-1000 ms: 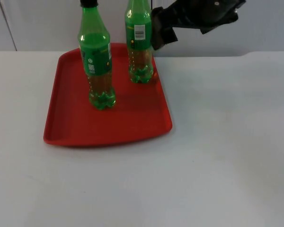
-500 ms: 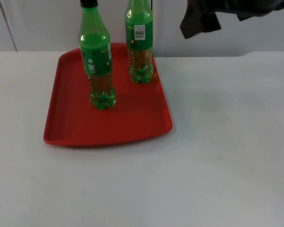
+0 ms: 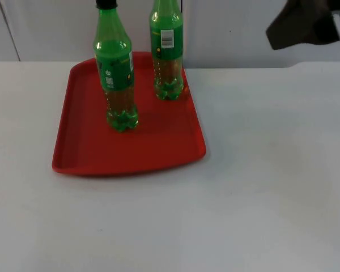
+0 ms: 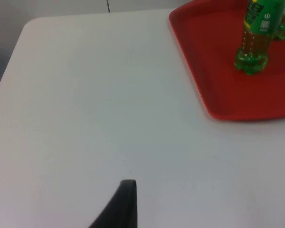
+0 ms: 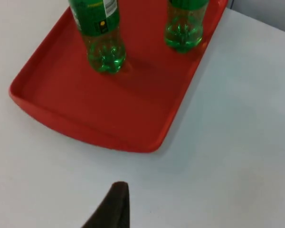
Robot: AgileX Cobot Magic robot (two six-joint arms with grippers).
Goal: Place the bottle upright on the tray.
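Standing bottles (image 3: 116, 68) on tray (image 3: 79, 153)

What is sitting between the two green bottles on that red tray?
Nothing: in the top view, bare red tray floor separates the nearer bottle from the farther bottle; they stand apart, both upright.

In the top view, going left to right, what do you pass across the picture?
Red tray's left rim → black-capped green bottle → second green bottle → bare white table → right gripper.
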